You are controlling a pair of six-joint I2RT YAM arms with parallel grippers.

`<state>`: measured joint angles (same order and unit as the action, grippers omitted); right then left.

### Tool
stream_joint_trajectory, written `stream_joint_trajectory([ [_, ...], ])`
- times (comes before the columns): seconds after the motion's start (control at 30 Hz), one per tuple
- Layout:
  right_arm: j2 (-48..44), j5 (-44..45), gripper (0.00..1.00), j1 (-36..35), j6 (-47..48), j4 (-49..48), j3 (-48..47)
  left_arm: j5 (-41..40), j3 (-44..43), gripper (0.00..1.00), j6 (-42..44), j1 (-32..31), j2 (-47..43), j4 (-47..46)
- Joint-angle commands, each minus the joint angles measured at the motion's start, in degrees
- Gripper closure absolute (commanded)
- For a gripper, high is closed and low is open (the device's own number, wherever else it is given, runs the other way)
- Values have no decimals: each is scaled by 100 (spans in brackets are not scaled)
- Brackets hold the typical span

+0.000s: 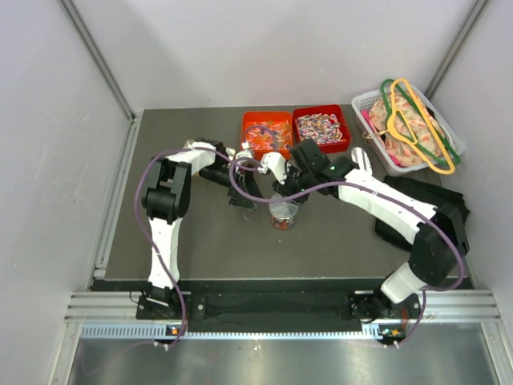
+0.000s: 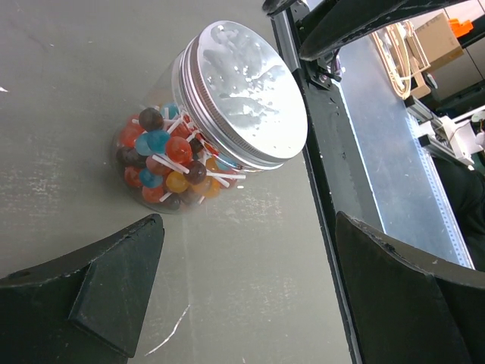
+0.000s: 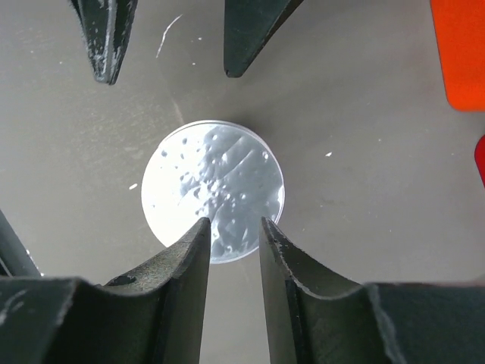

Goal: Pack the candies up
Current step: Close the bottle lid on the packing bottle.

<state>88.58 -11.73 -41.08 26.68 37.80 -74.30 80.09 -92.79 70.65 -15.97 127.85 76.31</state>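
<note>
Top external view, near to far: both arms reach in from the near edge and meet over a clear jar [image 1: 283, 212] standing mid-tabletop [image 1: 208, 249]. The silver lid [image 3: 212, 189] is on, and lollipops [image 2: 163, 163] fill the jar. The right gripper [image 3: 233, 224] hangs straight above the lid, jaws drawn to a slim gap with nothing pinched. It looks clear of the lid, though the wrist view is poor for height. The left gripper [image 2: 248, 218] sits low, just beside the jar, jaws spread wide, with the jar ahead of them and not between them.

Step in hand, as a judgement: getting the jar open, with packing proper not begun. The next move likely needs the left jaws closing round the jar body to steady it. The right jaws would have to spread wider than the lid before dropping, since this gap can't straddle it.

The candies [image 1: 321, 128], in mixed red, blue and white wrappers, lie heaped in the right-hand red bin [image 1: 319, 108] at the far edge, well apart from the jar. Just beside it is a second red bin [image 1: 267, 113] holding orange sweets. Far right is a white basket [image 1: 361, 99] with hangers [image 1: 425, 132]. A dark flat item [image 1: 409, 200] lies under the right arm; can't tell what it is.

In the way: the shut lid, and the two grippers crowding one spot.
</note>
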Motion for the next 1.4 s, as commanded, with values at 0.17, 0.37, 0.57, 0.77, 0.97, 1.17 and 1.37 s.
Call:
stream_joint_trajectory([
  [0.17,371,21,68,39,-57,-510,153,191,15,1,247,-12,-340,1000],
  [0.37,397,4,69,30,-84,-537,258,164,42,1,405,-3,-375,1000],
  [0.57,266,-5,68,30,-84,-397,127,112,-28,1,537,-12,-340,991],
  [0.77,-103,-119,37,39,180,165,-374,-46,-99,1,424,-3,-427,526],
  [0.97,-270,-277,11,39,330,570,-779,-1176,1076,1,-2735,-178,-1557,-3714],
  [1.17,-192,-295,3,30,373,483,-612,-1777,2160,1,-3866,-381,-2308,-5399],
  [1.37,45,-304,1,30,443,430,-603,-2516,3047,1,-4085,-759,-2748,-6576],
])
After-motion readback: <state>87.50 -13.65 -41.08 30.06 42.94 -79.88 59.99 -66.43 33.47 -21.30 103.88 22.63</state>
